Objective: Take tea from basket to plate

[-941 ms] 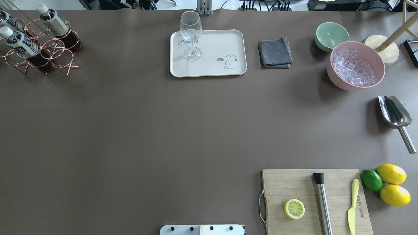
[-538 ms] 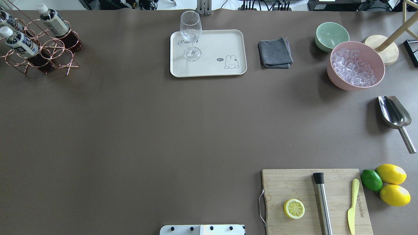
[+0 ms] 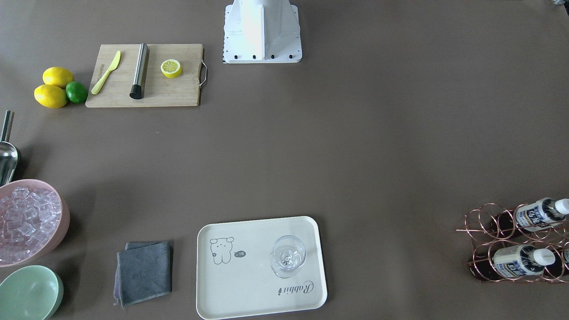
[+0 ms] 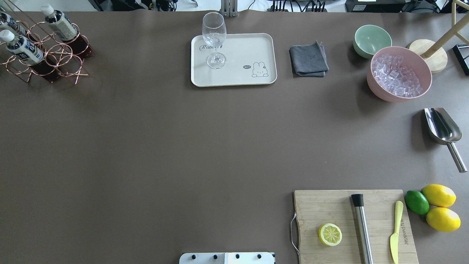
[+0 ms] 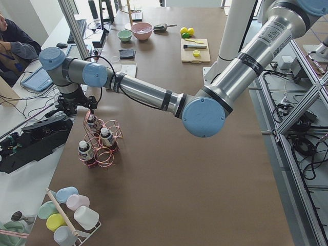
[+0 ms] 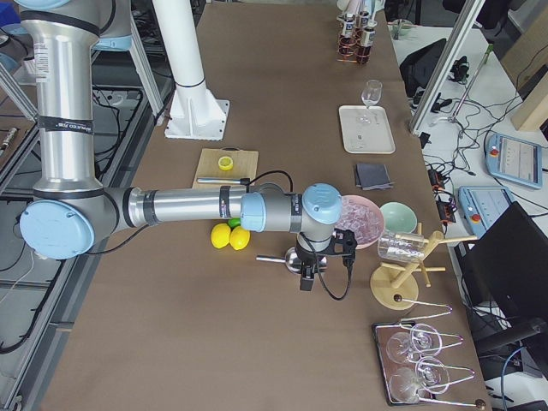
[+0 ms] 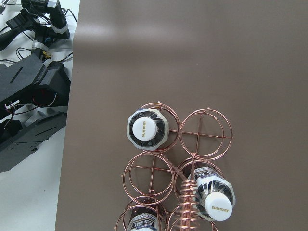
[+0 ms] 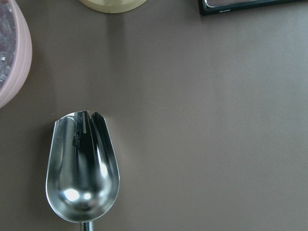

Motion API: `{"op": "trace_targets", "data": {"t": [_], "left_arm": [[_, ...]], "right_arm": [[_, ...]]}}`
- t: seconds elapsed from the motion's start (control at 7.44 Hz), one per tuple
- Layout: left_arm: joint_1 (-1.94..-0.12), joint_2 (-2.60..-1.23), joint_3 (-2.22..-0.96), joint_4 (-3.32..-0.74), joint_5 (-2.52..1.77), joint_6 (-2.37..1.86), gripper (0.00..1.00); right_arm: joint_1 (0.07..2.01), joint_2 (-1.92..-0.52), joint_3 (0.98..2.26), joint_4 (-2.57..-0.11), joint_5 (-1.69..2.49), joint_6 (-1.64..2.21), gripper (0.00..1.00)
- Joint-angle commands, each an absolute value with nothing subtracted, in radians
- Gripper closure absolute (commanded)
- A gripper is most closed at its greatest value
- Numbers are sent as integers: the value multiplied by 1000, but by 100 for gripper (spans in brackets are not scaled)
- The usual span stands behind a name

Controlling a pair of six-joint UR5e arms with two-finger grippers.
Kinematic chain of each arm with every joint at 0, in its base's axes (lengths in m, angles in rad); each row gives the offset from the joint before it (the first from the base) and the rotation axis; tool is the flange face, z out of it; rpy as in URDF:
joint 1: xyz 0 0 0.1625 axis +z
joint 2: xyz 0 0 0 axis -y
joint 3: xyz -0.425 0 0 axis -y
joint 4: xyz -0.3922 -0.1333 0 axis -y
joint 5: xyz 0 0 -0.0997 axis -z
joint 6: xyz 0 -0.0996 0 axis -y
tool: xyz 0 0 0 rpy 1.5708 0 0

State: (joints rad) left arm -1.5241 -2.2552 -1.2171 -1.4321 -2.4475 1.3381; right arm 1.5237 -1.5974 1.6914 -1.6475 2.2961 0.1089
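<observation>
Three tea bottles stand in the copper wire basket (image 4: 62,60) at the table's far left corner, dark drink with white caps: one tea bottle (image 4: 60,25) at the back, another (image 4: 22,47) in front, a third (image 4: 7,22) at the edge. In the left wrist view the caps (image 7: 146,129) (image 7: 216,204) show from straight above, beside the coiled handle (image 7: 185,207). My left gripper (image 5: 84,106) hangs just over the basket (image 5: 107,151); it is open. The cream plate (image 4: 242,47) lies at the far middle. My right gripper (image 6: 306,278) hovers by the metal scoop (image 6: 295,257), open.
A stemmed glass (image 4: 214,40) stands on the plate's left part. A grey cloth (image 4: 308,59), green bowl (image 4: 372,39), pink bowl of ice (image 4: 399,73) and scoop (image 4: 443,128) lie to the right. A cutting board (image 4: 329,205) with lemon half, muddler and knife sits near right.
</observation>
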Motion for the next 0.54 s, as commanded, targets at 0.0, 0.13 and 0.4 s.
{"op": "trace_targets", "data": {"t": [0.0, 0.13, 0.4], "left_arm": [[-1516, -2232, -1216, -1462, -2447, 1342, 8], [-1513, -2226, -1218, -1469, -2447, 1342, 8], [-1511, -2215, -1218, -1474, -2447, 1342, 12]], "right_arm": [[1519, -1597, 1690, -1647, 2296, 109, 0], [1520, -1597, 1692, -1647, 2295, 109, 0], [1519, -1597, 1690, -1647, 2296, 109, 0]]}}
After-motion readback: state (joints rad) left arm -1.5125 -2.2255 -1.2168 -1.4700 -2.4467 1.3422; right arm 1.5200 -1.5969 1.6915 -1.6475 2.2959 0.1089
